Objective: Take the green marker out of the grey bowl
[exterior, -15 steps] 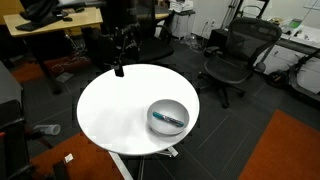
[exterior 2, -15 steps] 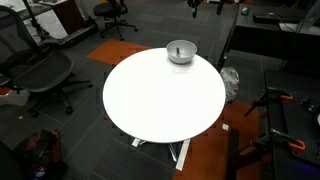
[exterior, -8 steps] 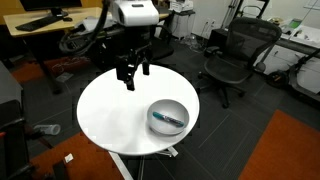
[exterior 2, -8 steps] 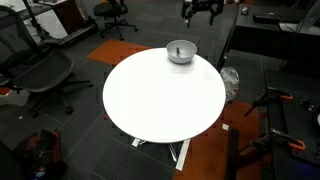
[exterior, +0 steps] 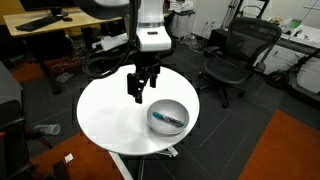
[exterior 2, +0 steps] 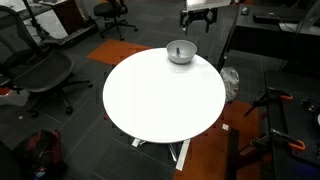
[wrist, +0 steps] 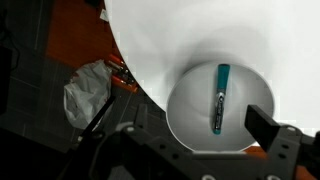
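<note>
Bright, even light washes out the white table (exterior: 108, 115); the grey bowl (wrist: 195, 105) looks perhaps slightly blurred.

Likely an office or lab: swivel chairs (exterior: 236, 52), desks (exterior: 52, 22).

Open white tabletop (exterior: 108, 112) surrounds the grey bowl (exterior: 177, 107), and the office chair (exterior: 236, 52) stands well apart.

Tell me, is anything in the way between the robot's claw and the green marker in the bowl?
Nothing visible is. The open gripper hangs above the white table beside the bowl, and the marker lies uncovered inside it, alone.
</note>
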You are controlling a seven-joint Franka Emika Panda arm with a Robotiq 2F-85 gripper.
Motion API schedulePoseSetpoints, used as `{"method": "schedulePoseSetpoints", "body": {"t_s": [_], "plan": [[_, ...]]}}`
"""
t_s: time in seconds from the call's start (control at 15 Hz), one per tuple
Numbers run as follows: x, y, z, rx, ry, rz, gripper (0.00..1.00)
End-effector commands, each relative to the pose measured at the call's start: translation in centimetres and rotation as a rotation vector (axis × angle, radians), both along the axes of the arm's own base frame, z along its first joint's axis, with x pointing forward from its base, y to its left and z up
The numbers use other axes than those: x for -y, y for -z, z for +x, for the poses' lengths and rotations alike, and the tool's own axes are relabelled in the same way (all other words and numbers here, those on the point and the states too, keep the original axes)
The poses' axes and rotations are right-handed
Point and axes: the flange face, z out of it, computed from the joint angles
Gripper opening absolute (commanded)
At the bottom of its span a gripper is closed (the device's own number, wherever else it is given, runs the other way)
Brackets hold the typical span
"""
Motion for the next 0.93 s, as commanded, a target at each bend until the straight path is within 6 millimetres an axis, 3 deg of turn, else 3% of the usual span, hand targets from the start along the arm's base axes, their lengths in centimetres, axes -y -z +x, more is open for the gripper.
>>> {"method": "schedulePoseSetpoints", "body": {"t_s": [0.0, 0.33, 0.87], "plan": [[0.1, 0.2, 0.2, -0.002, -0.004, 0.003, 1.00], [0.1, 0.2, 0.4, -0.001, -0.004, 0.002, 1.00], [2.4, 3.3, 1.5, 0.044, 0.128, -0.039, 1.00]]}}
